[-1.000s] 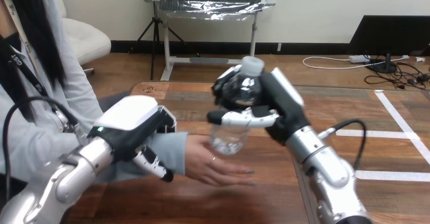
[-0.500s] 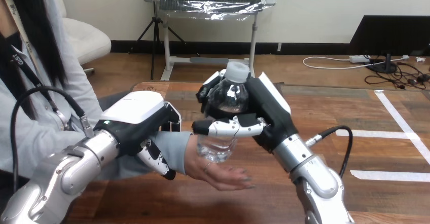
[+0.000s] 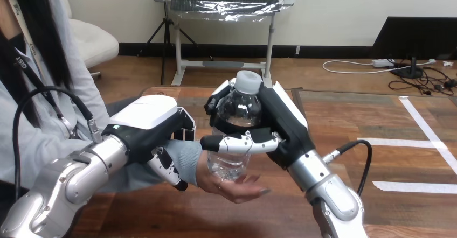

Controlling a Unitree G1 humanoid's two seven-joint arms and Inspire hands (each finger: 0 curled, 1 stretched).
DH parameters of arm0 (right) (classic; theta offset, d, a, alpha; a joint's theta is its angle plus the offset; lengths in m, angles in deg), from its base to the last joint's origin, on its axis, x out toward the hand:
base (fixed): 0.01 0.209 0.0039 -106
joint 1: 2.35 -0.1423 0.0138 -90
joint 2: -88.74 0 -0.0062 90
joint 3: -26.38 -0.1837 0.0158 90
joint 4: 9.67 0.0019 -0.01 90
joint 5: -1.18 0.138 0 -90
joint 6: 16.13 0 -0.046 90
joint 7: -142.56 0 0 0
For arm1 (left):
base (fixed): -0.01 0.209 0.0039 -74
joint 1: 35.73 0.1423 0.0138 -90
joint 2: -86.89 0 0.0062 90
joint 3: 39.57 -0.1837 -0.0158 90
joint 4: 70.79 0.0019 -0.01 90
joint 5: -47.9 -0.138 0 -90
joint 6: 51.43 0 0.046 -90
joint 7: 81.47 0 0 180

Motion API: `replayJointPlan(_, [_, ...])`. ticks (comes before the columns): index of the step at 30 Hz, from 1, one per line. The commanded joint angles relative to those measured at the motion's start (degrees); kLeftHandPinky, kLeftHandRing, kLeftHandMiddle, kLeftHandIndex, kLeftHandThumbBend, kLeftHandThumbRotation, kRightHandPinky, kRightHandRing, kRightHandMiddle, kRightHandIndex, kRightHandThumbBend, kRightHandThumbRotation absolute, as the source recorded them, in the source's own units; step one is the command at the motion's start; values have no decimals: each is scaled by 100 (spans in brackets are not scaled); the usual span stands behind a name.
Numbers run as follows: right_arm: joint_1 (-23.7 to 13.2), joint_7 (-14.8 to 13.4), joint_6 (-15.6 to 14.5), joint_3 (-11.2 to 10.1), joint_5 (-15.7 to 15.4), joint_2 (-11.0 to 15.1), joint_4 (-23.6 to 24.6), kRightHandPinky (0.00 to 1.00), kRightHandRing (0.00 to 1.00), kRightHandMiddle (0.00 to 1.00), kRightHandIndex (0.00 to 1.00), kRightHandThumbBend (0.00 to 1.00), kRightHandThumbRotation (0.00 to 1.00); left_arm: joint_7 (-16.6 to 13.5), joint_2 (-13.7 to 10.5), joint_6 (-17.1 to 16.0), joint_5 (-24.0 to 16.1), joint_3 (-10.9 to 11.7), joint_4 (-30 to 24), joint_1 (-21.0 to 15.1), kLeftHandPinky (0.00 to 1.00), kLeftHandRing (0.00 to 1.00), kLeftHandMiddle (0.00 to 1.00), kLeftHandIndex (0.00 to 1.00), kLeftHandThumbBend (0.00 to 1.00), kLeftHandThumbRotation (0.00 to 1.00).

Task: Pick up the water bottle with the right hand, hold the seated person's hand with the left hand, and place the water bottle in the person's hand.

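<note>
- Your right hand (image 3: 283, 122) is curled round the water bottle (image 3: 240, 110). Its thumb goes across the front and its fingers go round the back.
- The water bottle is clear, see-through plastic, round and a bit bumpy, with a white cap (image 3: 249, 80) on top. It stands up straight in that hand.
- Just under your right hand is the person's hand (image 3: 237, 187), palm up with loose fingers. The bottle's bottom is right at that palm. You cannot tell if it rests fully on it.
- Your left hand (image 3: 148, 125) is beside the bottle, with its smooth white shell on top. Its fingers (image 3: 168, 170) are curled round the person's wrist, over a soft cloth sleeve (image 3: 186, 154).
- Under both hands is the brown wooden table (image 3: 345, 114).
</note>
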Motion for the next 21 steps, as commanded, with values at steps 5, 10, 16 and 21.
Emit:
replayJointPlan(5, [114, 180, -26, 221, 141, -155, 399, 26, 31, 37, 44, 82, 0, -139, 95, -66, 319, 252, -652, -683, 20, 26, 34, 34, 91, 4])
replayJointPlan(10, [158, 216, -33, 253, 181, -142, 454, 26, 31, 37, 44, 83, 0, -168, 89, -75, 326, 253, -642, -674, 20, 26, 33, 34, 91, 3])
replayJointPlan(16, [194, 264, -60, 266, 232, -128, 498, 26, 31, 37, 44, 82, 0, -194, 88, -61, 363, 273, -661, -633, 21, 26, 33, 34, 92, 3])
replayJointPlan(21, [204, 294, -105, 264, 245, -114, 544, 26, 31, 37, 44, 82, 0, -176, 83, -25, 369, 283, -689, -603, 21, 26, 33, 34, 92, 3])
